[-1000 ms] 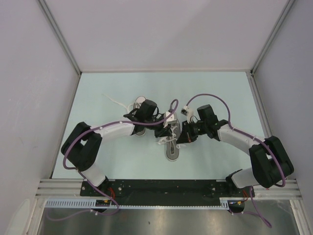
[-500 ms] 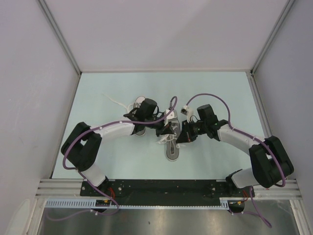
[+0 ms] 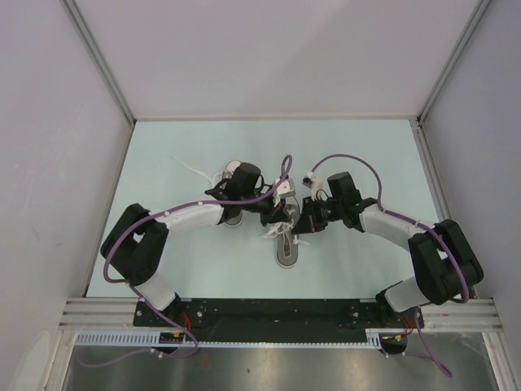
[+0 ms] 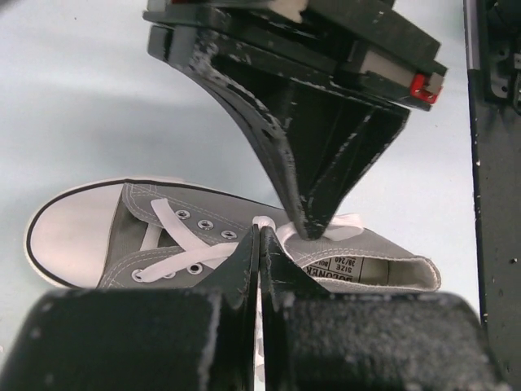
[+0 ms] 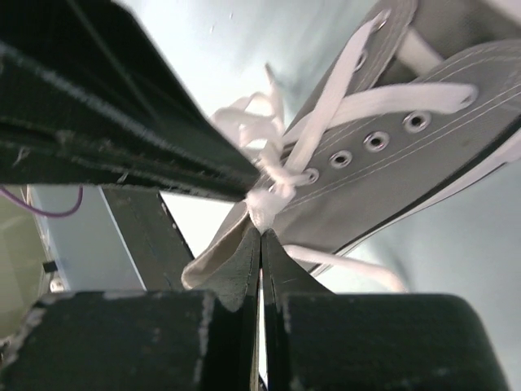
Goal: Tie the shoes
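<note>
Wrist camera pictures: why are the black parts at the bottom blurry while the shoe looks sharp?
Left wrist: the left gripper sits very near the lens, so it blurs; the shoe is crisp. Right wrist: likewise the right gripper, with the lace sharp.

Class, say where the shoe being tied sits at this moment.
In the top view the shoe sits mid-table, between the left gripper and right gripper, both shut on its lace; the second shoe lies behind it, to the left.
</note>
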`<action>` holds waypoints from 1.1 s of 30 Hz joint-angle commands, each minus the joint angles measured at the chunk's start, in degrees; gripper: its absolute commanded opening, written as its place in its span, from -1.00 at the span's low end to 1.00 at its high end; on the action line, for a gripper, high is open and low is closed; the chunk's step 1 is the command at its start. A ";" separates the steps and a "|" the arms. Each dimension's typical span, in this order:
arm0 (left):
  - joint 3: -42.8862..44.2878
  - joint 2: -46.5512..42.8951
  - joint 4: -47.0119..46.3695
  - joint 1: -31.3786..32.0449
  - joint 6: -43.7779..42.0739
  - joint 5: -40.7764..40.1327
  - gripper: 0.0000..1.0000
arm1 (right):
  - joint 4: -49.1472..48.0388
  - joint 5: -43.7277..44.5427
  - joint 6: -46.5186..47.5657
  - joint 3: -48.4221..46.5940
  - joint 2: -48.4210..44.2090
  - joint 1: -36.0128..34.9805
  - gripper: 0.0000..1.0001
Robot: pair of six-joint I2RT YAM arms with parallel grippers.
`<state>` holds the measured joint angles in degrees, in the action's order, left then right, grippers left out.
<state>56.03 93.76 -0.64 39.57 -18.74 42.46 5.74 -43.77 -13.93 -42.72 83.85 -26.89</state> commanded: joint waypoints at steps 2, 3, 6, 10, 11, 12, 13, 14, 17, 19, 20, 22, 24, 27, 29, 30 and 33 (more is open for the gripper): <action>2.07 -2.52 -2.17 -0.55 2.04 2.45 -1.00 | -8.28 1.67 -4.52 -2.54 0.70 0.97 -1.00; 2.15 -2.52 -2.08 -0.46 2.04 2.63 -0.99 | -9.16 1.67 -5.05 -2.54 0.78 0.97 -1.00; 2.33 -2.52 -1.90 -0.64 2.22 2.37 -1.00 | -11.62 0.71 -7.68 -2.89 2.27 0.97 -1.00; 2.24 -2.87 -1.73 -0.81 2.92 2.37 -1.00 | -12.77 0.61 -9.00 -3.07 3.42 0.62 -1.00; 2.15 -2.96 -1.73 -0.99 3.10 2.45 -1.00 | -12.94 0.70 -9.18 -3.07 3.77 0.62 -1.00; 1.98 -3.05 -1.82 -1.07 3.45 2.72 -1.00 | -13.03 0.79 -9.27 -3.07 4.12 0.53 -1.00; 1.98 -3.05 -1.64 -1.34 3.45 2.98 -1.00 | -13.21 0.70 -9.36 -3.07 4.73 0.53 -1.00; 1.98 -3.05 -1.47 -1.25 3.54 3.07 -1.00 | -13.30 0.70 -9.53 -3.07 5.00 0.53 -1.00; 1.80 -3.14 0.03 -1.60 2.92 4.03 -0.96 | -14.35 0.70 -10.06 -3.07 5.88 0.70 -1.00; 1.71 -3.58 1.69 -1.95 2.22 4.47 -0.92 | -14.44 0.88 -10.32 -3.25 6.14 0.70 -1.00; 1.63 -3.75 1.87 -2.13 2.13 4.74 -0.87 | -14.35 0.88 -10.24 -3.33 6.23 0.70 -1.00; 1.45 -4.37 1.96 -3.44 1.96 5.53 -0.66 | -14.09 1.05 -10.15 -3.51 6.23 0.79 -1.00; 1.54 -4.72 1.88 -4.59 2.13 5.45 -0.51 | -13.74 1.05 -10.15 -3.51 6.23 0.79 -1.00; 1.45 -6.12 0.91 -6.87 1.96 4.30 -0.43 | -13.47 1.23 -10.15 -3.51 6.14 0.79 -1.00; 1.71 -6.13 -0.24 -7.58 1.17 1.51 -0.43 | -13.30 1.23 -10.06 -3.60 6.15 0.88 -1.00; 2.85 -5.61 0.20 -7.67 -0.49 0.27 -0.45 | -13.12 1.14 -9.97 -3.60 6.15 0.88 -1.00; 5.49 -2.62 5.82 -7.67 -2.69 -2.55 -0.48 | -12.51 0.97 -9.88 -3.86 6.32 0.88 -1.00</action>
<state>57.14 90.28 2.09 31.86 -17.52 42.98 -5.87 -42.94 -23.97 -44.07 89.58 -26.13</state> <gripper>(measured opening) 0.270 0.009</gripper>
